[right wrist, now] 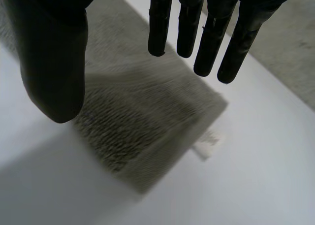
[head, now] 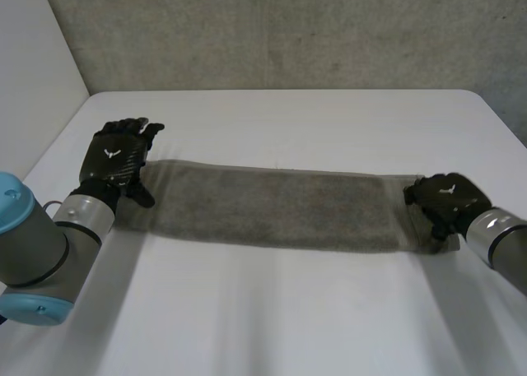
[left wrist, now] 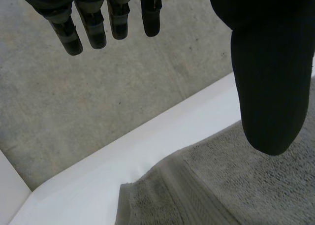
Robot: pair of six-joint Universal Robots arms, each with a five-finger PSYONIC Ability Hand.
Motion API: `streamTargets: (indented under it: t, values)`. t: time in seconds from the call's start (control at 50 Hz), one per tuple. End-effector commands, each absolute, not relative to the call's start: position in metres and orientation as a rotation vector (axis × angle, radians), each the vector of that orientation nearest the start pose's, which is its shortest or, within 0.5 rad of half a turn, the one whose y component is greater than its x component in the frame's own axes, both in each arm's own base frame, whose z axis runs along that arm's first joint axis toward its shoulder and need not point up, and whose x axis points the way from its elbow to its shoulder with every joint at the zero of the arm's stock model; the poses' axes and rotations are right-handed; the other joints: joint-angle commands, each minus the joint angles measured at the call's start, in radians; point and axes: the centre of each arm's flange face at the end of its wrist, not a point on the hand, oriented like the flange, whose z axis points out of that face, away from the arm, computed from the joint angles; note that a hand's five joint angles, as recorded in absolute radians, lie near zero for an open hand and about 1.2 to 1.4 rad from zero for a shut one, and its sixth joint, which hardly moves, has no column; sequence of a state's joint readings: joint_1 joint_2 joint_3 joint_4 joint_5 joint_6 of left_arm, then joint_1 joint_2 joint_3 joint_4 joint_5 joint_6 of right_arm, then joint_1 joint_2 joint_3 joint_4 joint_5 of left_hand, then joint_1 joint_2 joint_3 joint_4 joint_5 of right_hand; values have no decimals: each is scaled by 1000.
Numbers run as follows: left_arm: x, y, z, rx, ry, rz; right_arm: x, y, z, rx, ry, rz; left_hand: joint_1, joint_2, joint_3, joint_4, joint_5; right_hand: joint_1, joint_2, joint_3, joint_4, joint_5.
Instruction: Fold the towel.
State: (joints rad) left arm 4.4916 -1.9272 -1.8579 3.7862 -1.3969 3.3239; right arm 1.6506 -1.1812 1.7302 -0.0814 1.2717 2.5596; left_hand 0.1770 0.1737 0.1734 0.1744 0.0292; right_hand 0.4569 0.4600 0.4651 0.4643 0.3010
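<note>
Open and empty, my left hand (head: 115, 158) and right hand (head: 445, 197) hover over the towel's (head: 272, 207) 2 ends, ready to grip.

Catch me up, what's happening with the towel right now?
The grey towel lies flat in a long strip across the white table. The left robot hand is over its left end and the right robot hand over its right end. Both have straight, open fingers and neither grips the cloth, so no grasp for the fold is made yet.
</note>
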Motion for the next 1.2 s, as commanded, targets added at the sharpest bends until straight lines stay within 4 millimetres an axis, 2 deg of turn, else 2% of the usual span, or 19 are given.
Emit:
streamTargets:
  t: [0.02,0.1,0.16,0.2,0.24,0.46,0.66,0.8,0.88,0.94,0.96,0.98,1.02,1.04,1.06,1.08,1.1,1.14,1.2]
  values:
    - [-219,-306,174,650,2207,-2355,183,-306,117,-1103,2447,-1610,25,28,28,27,-2,92,89,84,84,73]
    - [-218,-305,171,653,2215,-2348,182,-307,116,-1102,2450,-1611,22,25,25,24,-5,160,156,151,152,141]
    - [-218,-304,170,655,2220,-2344,180,-309,115,-1096,2455,-1615,22,25,25,24,-5,391,388,383,384,373]
    - [-219,-304,170,657,2219,-2346,175,-313,116,-1079,2470,-1630,22,25,25,24,-5,835,832,827,828,817]
    - [-219,-304,170,657,2219,-2346,171,-316,116,-1063,2491,-1642,19,22,23,21,-8,938,935,930,931,920]
    - [-218,-304,170,652,2220,-2346,127,-340,137,-922,2598,-1810,16,19,20,19,-11,939,936,931,932,921]
    - [-217,-304,170,649,2220,-2342,114,-352,147,-917,2604,-1863,16,19,20,19,-11,939,936,931,932,921]
    - [-217,-304,173,644,2206,-2352,44,-382,165,-945,2771,-2015,10,13,14,13,-17,939,936,931,932,921]
    - [-216,-304,175,642,2202,-2355,36,-388,174,-1081,2793,-2055,7,10,11,10,-20,939,936,931,932,921]
    - [-216,-304,175,641,2200,-2357,65,-387,190,-1208,2683,-2091,4,8,8,7,-23,939,936,931,932,921]
    - [-216,-304,175,641,2200,-2357,95,-384,206,-1263,2562,-2150,4,8,8,7,-23,939,936,931,932,921]
    - [-216,-304,175,641,2200,-2357,95,-384,206,-1263,2561,-2150,4,8,8,7,-23,939,936,931,932,921]
    - [-216,-302,174,644,2206,-2353,151,-372,233,-1330,2315,-2243,4,8,8,7,-23,939,936,931,932,921]
    - [-216,-302,174,644,2206,-2353,152,-372,233,-1330,2314,-2244,4,8,8,7,-23,939,936,931,932,921]
    - [-217,-301,174,648,2208,-2352,183,-361,240,-1379,2191,-2259,4,8,8,7,-23,939,936,931,932,921]
    - [-217,-301,174,647,2210,-2353,217,-345,243,-1446,2063,-2249,4,8,8,7,-23,939,936,931,932,921]
    - [-217,-301,174,647,2210,-2353,218,-345,243,-1446,2061,-2248,4,8,8,7,-23,939,936,931,932,921]
    - [-217,-301,173,648,2210,-2350,290,-305,236,-1583,1794,-2201,4,8,8,7,-23,939,936,931,932,921]
    - [-217,-301,174,648,2210,-2350,319,-287,221,-1652,1702,-2145,4,8,8,7,-23,939,936,931,932,921]
